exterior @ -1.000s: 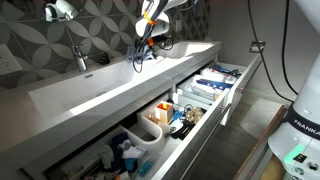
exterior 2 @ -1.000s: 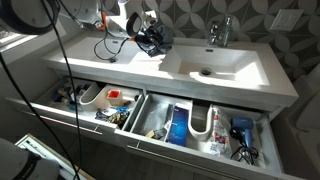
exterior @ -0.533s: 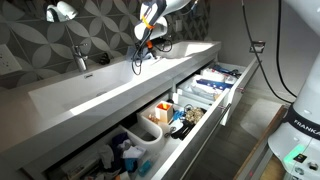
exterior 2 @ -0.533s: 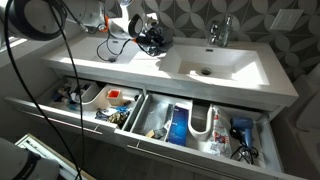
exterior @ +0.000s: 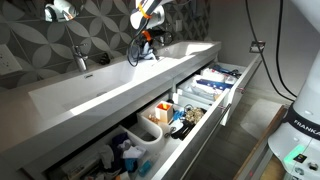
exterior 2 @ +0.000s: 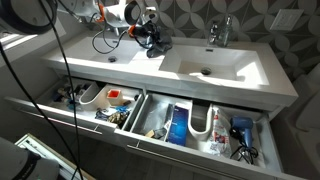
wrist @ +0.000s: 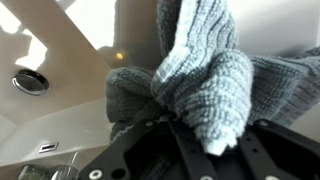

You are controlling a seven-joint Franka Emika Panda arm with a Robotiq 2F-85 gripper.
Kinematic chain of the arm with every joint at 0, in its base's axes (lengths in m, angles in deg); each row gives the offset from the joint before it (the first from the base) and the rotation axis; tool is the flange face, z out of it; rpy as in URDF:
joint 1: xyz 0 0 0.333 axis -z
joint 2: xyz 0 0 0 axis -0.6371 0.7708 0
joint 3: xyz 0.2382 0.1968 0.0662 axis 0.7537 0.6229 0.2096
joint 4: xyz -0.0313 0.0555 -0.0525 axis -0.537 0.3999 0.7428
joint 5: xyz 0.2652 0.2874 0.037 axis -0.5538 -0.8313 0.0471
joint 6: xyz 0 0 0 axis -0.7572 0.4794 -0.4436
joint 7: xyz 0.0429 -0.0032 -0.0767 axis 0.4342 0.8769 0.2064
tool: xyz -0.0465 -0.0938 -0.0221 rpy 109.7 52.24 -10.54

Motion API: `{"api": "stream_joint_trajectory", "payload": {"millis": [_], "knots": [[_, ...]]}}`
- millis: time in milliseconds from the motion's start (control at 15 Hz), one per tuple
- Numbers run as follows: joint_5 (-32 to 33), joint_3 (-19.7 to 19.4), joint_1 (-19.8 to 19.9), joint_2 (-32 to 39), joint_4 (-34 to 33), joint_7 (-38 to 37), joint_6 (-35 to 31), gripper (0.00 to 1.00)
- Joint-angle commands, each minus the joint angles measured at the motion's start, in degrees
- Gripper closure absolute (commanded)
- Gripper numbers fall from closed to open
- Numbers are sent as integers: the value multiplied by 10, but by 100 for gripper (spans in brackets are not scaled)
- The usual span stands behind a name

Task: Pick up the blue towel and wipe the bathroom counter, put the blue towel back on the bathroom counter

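Bathroom counter [exterior 2: 270,82]: one blue towel [wrist: 205,85] (fingers [wrist: 195,145] gripping it).

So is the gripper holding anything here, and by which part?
Yes. The gripper is shut on the soft light-blue knitted towel, pinching a bunched-up fold of cloth. Whether that fold is an edge or the middle cannot be told.

You have the soft light-blue ribbed-knit towel [wrist: 205,75] bunched into thick, paler-edged folds, pinched in the tool [wrist: 192,132]. It lies on the long pale grey-white slab surface [wrist: 70,115], between the two basins.
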Motion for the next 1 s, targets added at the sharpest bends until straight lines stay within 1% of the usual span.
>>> {"api": "stream_joint_trajectory", "payload": {"millis": [0, 267, 467, 933], "knots": [[20, -5, -2, -47, 16, -22, 64, 93], [21, 8, 5, -116, 49, -10, 156, 93], [22, 13, 7, -174, 89, -11, 208, 93], [33, 19, 14, -325, 231, -25, 308, 93]]}}
